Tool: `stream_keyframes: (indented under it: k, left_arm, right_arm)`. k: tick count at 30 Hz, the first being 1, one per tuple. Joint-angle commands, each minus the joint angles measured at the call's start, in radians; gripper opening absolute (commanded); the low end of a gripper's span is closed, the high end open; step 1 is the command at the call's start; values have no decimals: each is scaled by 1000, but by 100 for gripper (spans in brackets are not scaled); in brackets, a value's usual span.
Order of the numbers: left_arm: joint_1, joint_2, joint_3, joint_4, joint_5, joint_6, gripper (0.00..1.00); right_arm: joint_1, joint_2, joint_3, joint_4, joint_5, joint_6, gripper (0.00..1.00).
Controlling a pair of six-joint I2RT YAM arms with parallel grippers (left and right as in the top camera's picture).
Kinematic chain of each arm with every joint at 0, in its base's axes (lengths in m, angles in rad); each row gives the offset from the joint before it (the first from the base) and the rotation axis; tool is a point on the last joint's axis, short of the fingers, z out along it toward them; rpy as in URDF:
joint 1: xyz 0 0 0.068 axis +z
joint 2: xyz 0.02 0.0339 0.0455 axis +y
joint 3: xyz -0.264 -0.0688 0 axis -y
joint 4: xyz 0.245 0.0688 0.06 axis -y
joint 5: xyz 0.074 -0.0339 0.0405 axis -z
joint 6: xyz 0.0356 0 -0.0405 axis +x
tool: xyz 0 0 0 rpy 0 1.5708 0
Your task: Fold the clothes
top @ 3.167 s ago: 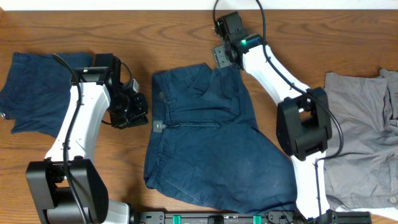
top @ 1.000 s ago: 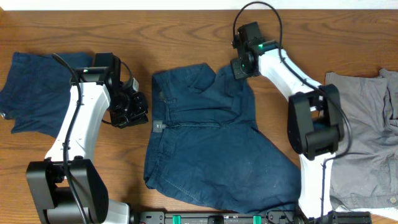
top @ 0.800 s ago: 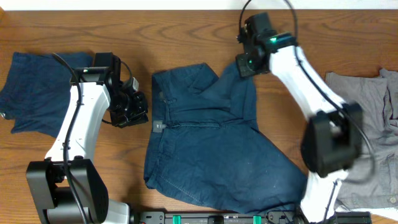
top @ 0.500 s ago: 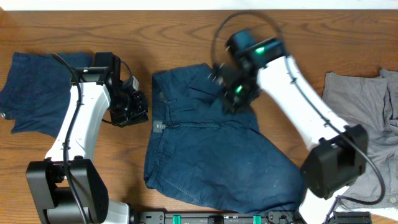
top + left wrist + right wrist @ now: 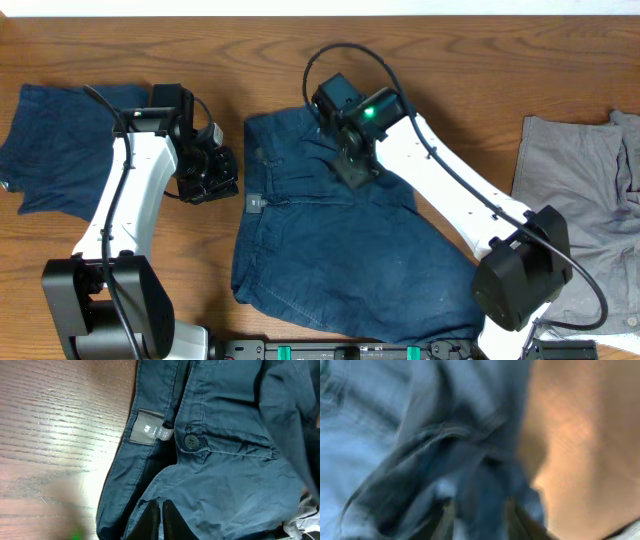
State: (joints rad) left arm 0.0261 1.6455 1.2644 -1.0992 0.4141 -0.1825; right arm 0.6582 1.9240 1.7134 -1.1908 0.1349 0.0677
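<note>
A large pair of navy shorts (image 5: 340, 260) lies spread at the table's middle, with a small white label (image 5: 255, 204) at its left edge. The left wrist view shows this label (image 5: 150, 433) and a dark button (image 5: 191, 442). My right gripper (image 5: 352, 172) is over the upper part of these shorts. In the blurred right wrist view it (image 5: 480, 517) has navy fabric (image 5: 420, 450) bunched between its fingers. My left gripper (image 5: 222, 180) hovers just left of the waistband; its fingers (image 5: 161, 520) are shut and empty. Another navy pair (image 5: 50, 150) lies far left, a grey pair (image 5: 590, 200) far right.
The wooden table (image 5: 250, 60) has bare wood along the back and between the garments. The arms' bases and a black rail (image 5: 350, 350) sit at the front edge.
My right gripper has swung from the shorts' upper right corner leftwards and down, onto their upper middle, pulling fabric with it. The left arm has not moved.
</note>
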Motion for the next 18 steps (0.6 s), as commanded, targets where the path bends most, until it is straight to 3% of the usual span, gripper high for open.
stream_keyframes:
  k: [1, 5, 11, 18]
  left_arm:
    - [3, 2, -6, -8, -8, 2, 7]
    - [3, 2, -6, -16, -8, 2, 7]
    - [3, 2, -6, -25, -8, 2, 8]
    - [3, 2, -6, -26, -8, 2, 8]
  right_arm:
    - [-5, -6, 2, 49, 109, 51, 49]
    - [-2, -7, 6, 59, -79, -84, 52]
    - [2, -7, -3, -197, -352, -100, 58]
    - [26, -7, -85, -345, -378, -100, 65]
